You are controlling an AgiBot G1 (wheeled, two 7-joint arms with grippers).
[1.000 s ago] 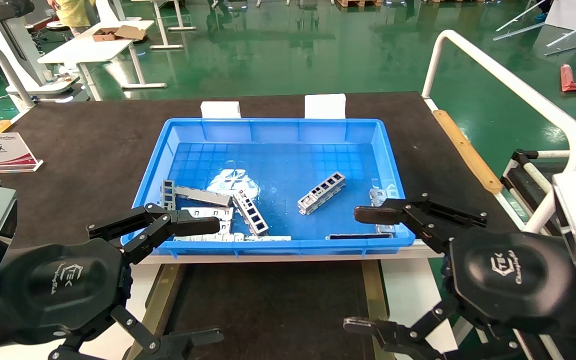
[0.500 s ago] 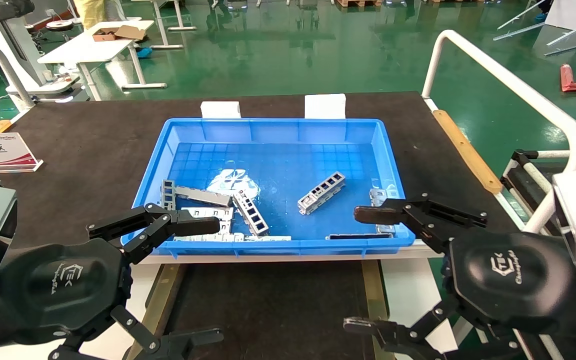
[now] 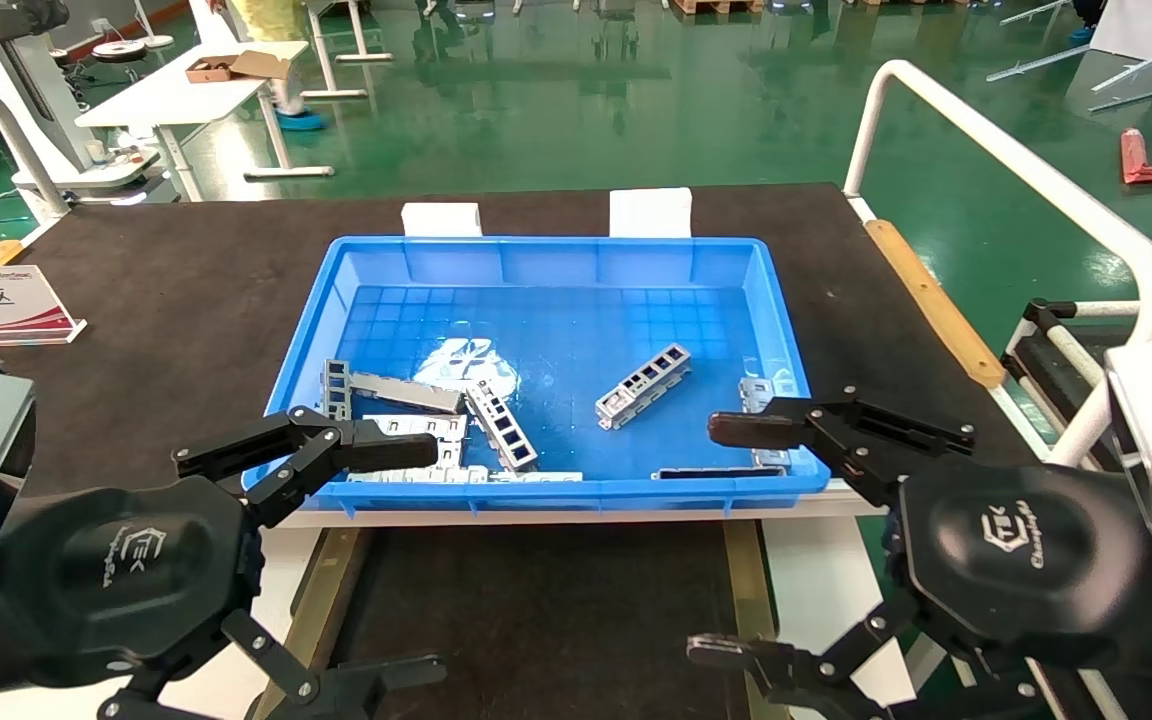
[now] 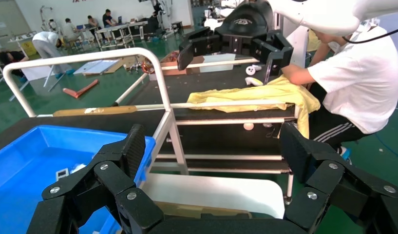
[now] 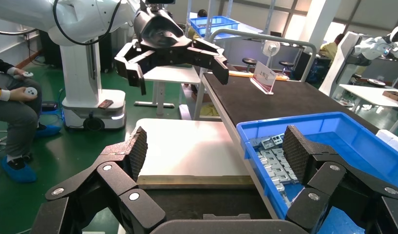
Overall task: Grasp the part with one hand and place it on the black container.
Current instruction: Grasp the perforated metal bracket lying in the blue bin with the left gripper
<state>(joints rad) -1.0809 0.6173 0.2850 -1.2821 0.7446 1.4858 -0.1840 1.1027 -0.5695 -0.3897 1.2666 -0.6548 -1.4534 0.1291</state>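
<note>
Silver ladder-like part [image 3: 642,385] lies in glossy blue crate [image 3: 556,255]; both hands empty.

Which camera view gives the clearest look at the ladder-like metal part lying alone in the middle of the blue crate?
The head view: the part lies unobstructed on the blue crate floor, cut-outs visible. The right wrist view shows only jumbled pieces at the crate's near end; the left wrist view shows just a crate corner.

Silver-grey part [image 3: 642,386]; blue grid-patterned crate [image 3: 556,262].
</note>
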